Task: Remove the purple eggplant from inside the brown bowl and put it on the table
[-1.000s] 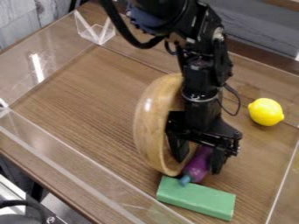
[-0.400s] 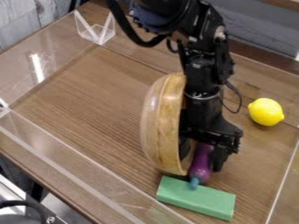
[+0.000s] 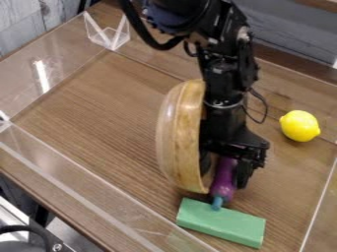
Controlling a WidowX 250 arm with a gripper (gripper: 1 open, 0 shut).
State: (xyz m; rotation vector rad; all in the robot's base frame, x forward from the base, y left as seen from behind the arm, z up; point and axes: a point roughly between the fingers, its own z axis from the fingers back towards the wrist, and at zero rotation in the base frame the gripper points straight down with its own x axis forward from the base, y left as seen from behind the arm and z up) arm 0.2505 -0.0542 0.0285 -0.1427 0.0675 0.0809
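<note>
Nearest you, at about 6 o'clock in the view, the green block point(image 3: 222, 220) lies flat on the table point(image 3: 93, 118). The eggplant point(image 3: 223, 181) stands almost upright just above it, its teal stem end down and resting on or touching the block's top; you cannot tell which for sure. Right over it sits the gripper point(image 3: 227, 165), pointing straight down, its jaws closed on the purple body.

Just to the gripper's 9 o'clock the bowl point(image 3: 179, 136) is tipped up on its edge, its hollow facing the arm, so the eggplant sits at the bowl's mouth rather than deep inside. Out at 3 o'clock, well apart, lies the lemon point(image 3: 301, 125).

You look to be just past the grasp step: the eggplant is not yet clear of the bowl or lying on bare table. Next you would need to lift the purple body clear of the rim and block, and set it on open wood

No brand, label or writing can be read anywhere
</note>
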